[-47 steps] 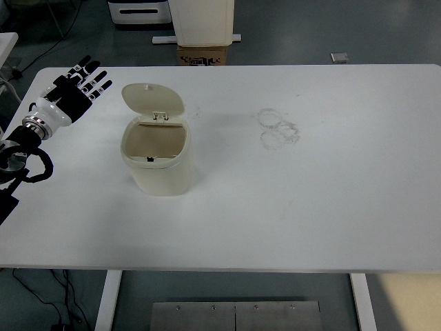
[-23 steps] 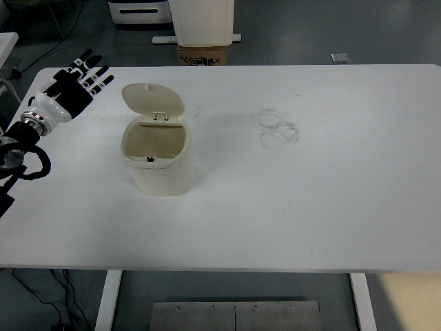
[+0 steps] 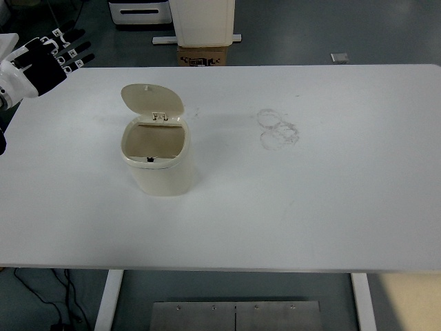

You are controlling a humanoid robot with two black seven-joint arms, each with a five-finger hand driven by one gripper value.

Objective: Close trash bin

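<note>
A small cream trash bin (image 3: 157,157) stands on the left half of the white table (image 3: 310,193). Its round lid (image 3: 153,99) is flipped up and back on its hinge, so the bin's mouth is open. My left hand (image 3: 48,56) is at the far top-left corner of the view, well to the left of and behind the bin, fingers spread and holding nothing. The right arm is out of view.
Faint ring-shaped smudges (image 3: 278,128) mark the table right of the bin. Beyond the table's far edge stand a cardboard box (image 3: 204,55) and a white unit (image 3: 202,21) on the floor.
My left hand has moved up and to the left, away from the bin, towards the corner of the view. The bin and its lid have not moved.
</note>
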